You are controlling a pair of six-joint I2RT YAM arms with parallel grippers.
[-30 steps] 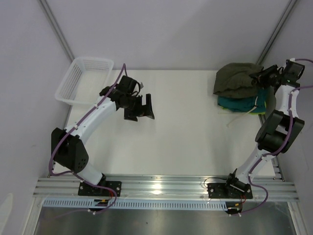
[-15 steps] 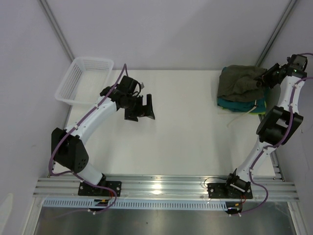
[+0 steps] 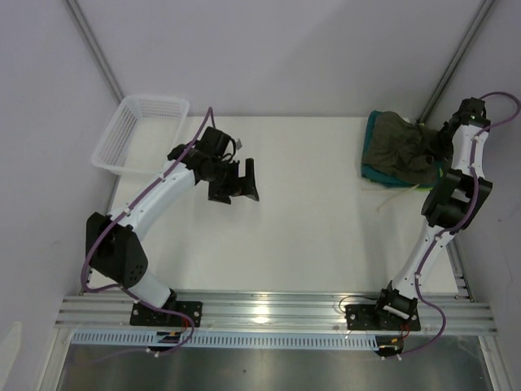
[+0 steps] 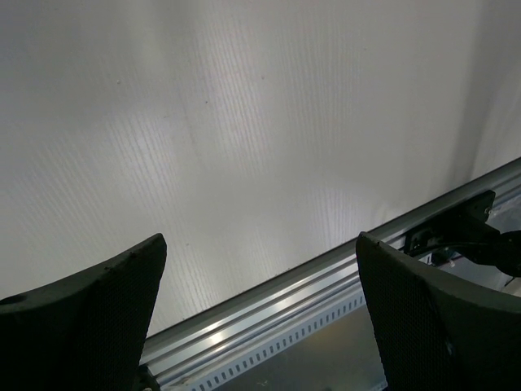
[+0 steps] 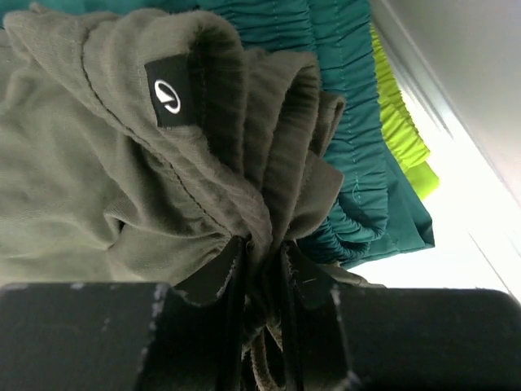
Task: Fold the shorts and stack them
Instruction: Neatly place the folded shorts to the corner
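The olive-green shorts [image 3: 397, 147] lie folded on top of a teal pair [image 3: 376, 170] at the table's far right. My right gripper [image 3: 440, 140] is at their right edge, shut on the gathered olive waistband. In the right wrist view the olive shorts [image 5: 122, 163] bunch between my right gripper's [image 5: 264, 261] jaws, with the teal shorts [image 5: 350, 98] beneath. A black label [image 5: 168, 97] shows on the waistband. My left gripper [image 3: 237, 180] hovers open over the bare table left of centre, and in its own view my left gripper [image 4: 260, 269] holds nothing.
A white plastic basket [image 3: 140, 133] stands at the far left corner. A bright yellow-green cloth [image 5: 399, 122] peeks out under the teal pair. White drawstrings [image 3: 403, 186] trail from the stack. The aluminium rail [image 3: 269, 311] runs along the near edge.
My right gripper has pulled the olive shorts down and slightly toward the near edge, over the teal pair. The left arm has stayed still.
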